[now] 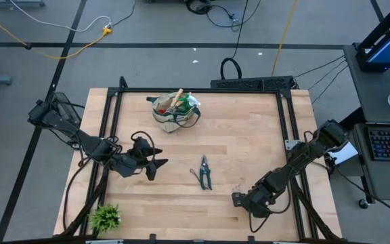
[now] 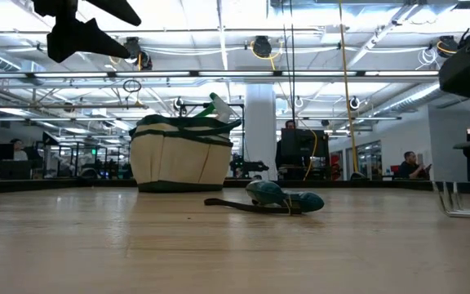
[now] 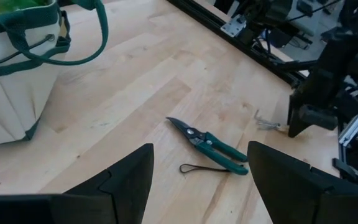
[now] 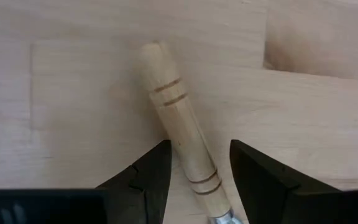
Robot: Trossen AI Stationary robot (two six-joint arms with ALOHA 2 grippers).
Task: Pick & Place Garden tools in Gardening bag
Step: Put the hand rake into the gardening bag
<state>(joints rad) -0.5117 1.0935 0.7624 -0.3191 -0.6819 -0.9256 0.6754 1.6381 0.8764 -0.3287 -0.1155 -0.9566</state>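
Here, right tool (image 4: 194,168) half-closed around wooden handle (image 4: 176,134).

Two dark jointed arms — black cables alongside, matte-black wedge fingers on each pincer.

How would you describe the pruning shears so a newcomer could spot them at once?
Start at the beige gardening bag at the table's far edge, then come toward the near edge. The pruning shears lie flat on bare wood, alone mid-table: dark blades, green handles, and a thin wrist loop.
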